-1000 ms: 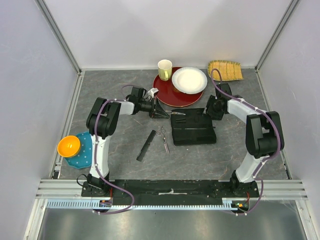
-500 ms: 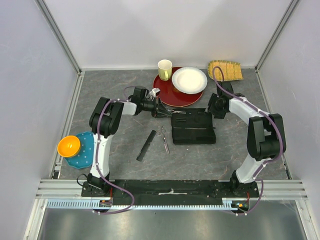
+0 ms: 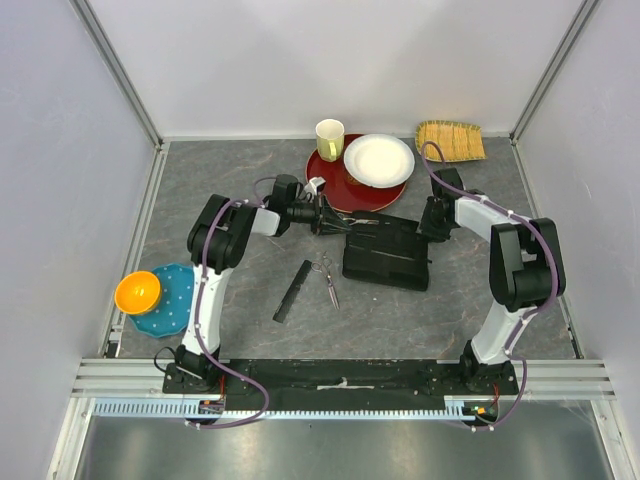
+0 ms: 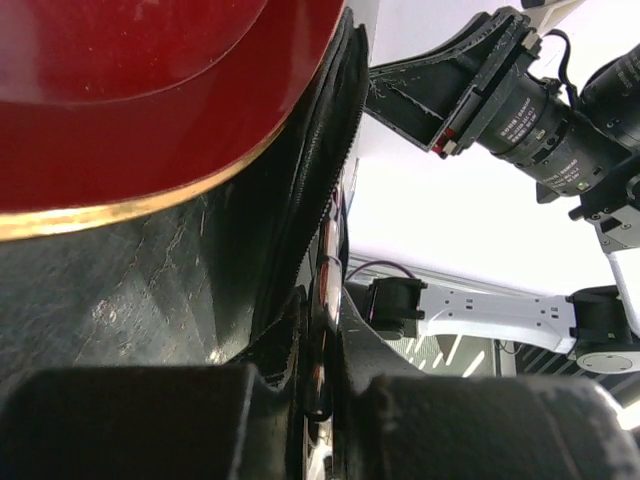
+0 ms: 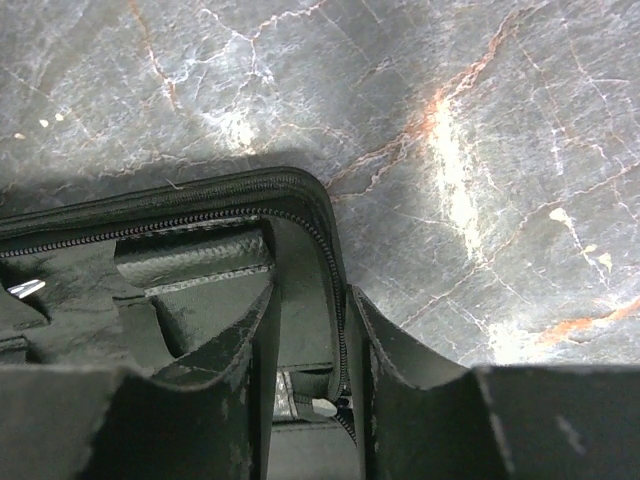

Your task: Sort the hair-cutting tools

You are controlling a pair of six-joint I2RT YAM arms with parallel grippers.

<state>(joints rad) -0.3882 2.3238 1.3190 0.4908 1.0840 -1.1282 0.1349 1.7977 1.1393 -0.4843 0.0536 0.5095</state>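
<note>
L gripper (image 4: 318, 400) is clenched on a pair of metal scissors by the zipped edge of the case (image 3: 385, 262); in its wrist view the zip strip runs up from beyond the fingers, w/ the red tray (image 4: 130, 90) filling the upper left just behind.

R gripper (image 5: 310, 395) is still closing on the case's opposite rim, wall and zip btw its pads; case pockets show at centre left of that view. A silver tip (image 5: 25, 288) sits at the far left edge there; poss. a tool already stowed, can't tell.

In the top view the case lies at centre frame; L holds scissors over its upper-left corner, R is closing on its upper-right edge, and the upper flap looks lifted off the rest.

The comb (image 3: 293, 291) and other scissors (image 3: 326, 276) lie flat on the table (image 3: 240, 180) just left of the case, lower centre, side by side; neither is held. A thicker comb-type tool isn't clearly visible.

Step in hand, as I read it: L is putting scissors into the open case while R steadies it; sorting proper looks barely begun.

Next move prob. calls for L to let go of its scissors while R keeps the flap up; L is nearer the tools. Both tools are thin and flat on the table, so it needs a low pinch across the narrow width; the flap may drop shut once R lets go.
</note>
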